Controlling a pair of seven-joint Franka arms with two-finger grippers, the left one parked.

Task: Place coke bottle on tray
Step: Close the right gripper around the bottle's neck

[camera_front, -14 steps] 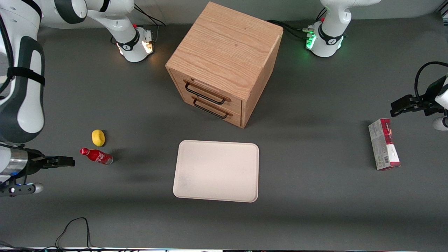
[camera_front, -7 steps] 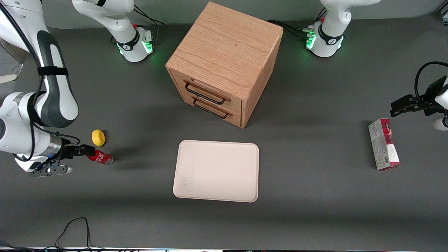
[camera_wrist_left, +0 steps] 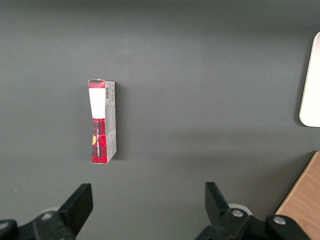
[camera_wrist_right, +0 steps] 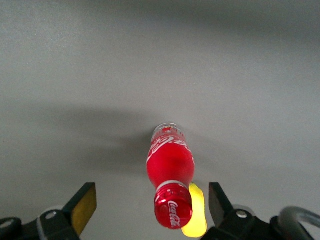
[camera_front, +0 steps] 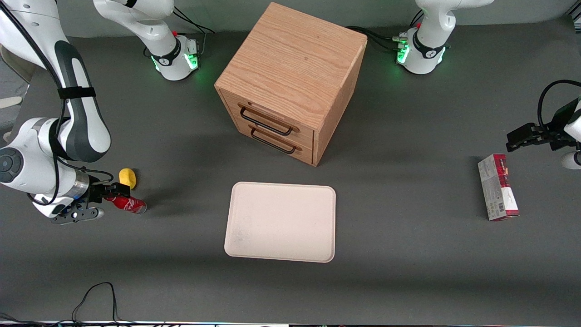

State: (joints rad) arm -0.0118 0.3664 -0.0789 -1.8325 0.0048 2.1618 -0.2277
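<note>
Two dark fingers [camera_wrist_right: 82, 206] of your gripper [camera_front: 109, 193] stand spread wide apart, with the coke bottle's red cap between them and neither finger touching it. You see this at the lower left of the front view, well above the table [camera_front: 408, 254]. The coke bottle [camera_front: 128, 203] stands upright on the table, cap up, clear base down, well apart from the tray. A yellow lump [camera_front: 127, 177] sits just beside the bottle, farther from the front camera. At frame centre stands the wooden drawer cabinet [camera_front: 290, 77], above the tray.
</note>
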